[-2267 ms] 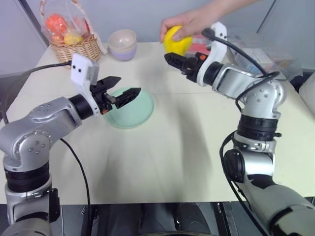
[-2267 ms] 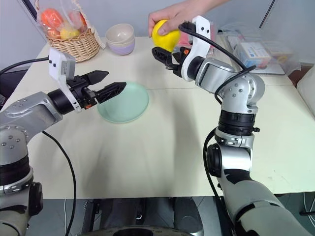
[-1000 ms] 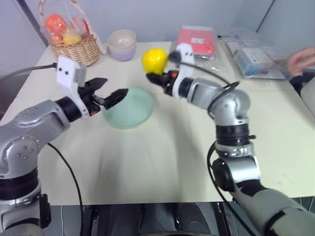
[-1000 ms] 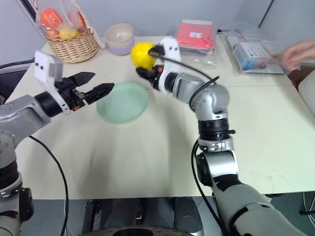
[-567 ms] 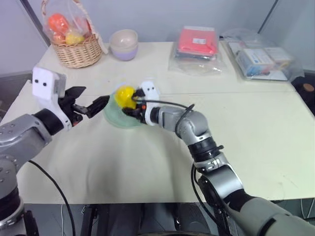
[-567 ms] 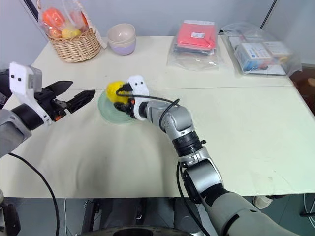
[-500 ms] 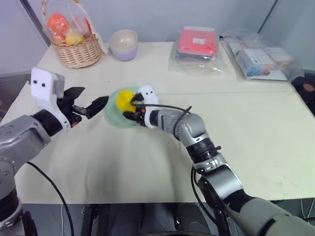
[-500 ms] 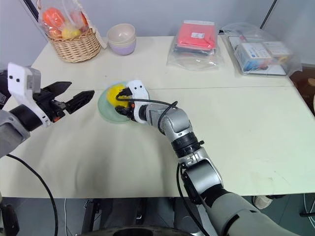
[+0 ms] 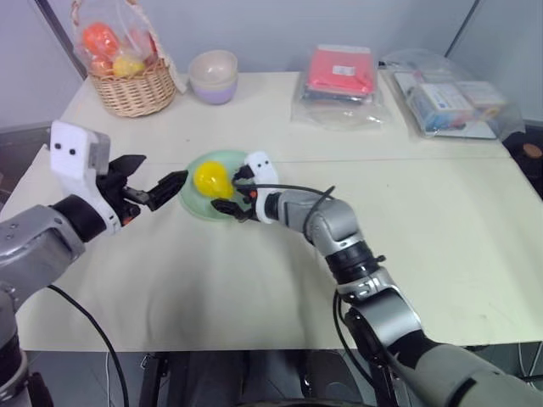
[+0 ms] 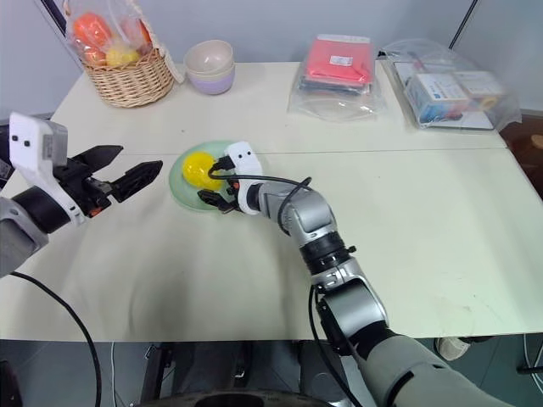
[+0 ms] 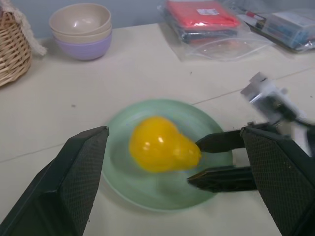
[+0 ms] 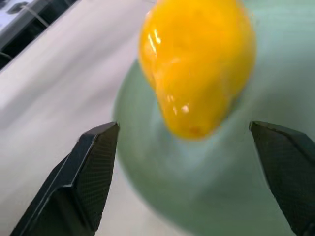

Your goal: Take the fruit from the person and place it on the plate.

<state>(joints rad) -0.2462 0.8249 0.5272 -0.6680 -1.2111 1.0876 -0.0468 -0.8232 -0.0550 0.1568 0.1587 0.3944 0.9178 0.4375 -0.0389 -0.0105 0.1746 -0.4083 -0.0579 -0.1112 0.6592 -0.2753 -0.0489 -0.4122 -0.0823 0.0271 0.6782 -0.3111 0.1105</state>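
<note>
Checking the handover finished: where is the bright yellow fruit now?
The bright yellow fruit lies on the round mint-green plate near the table's left-middle, just beyond the open right gripper.

A wide cream-white table (image 9: 254, 280) takes up the middle of the room, its top matte and evenly lit, with only soft shadows on it. A thin seam runs across the tabletop from side to side. Behind its far edge rises a plain pale blue-grey wall (image 9: 254, 21), smooth and bare. A dark diagonal strip (image 9: 59, 38) runs along the wall at the far left corner, and another dark slanted line (image 10: 462, 21) cuts the wall at the far right. Left of the table sits a grey surface (image 9: 17, 140), darker than the tabletop. Under the near edge, dark framework (image 10: 229, 373) shows in shadow. The light looks diffuse and comes from overhead.
</note>
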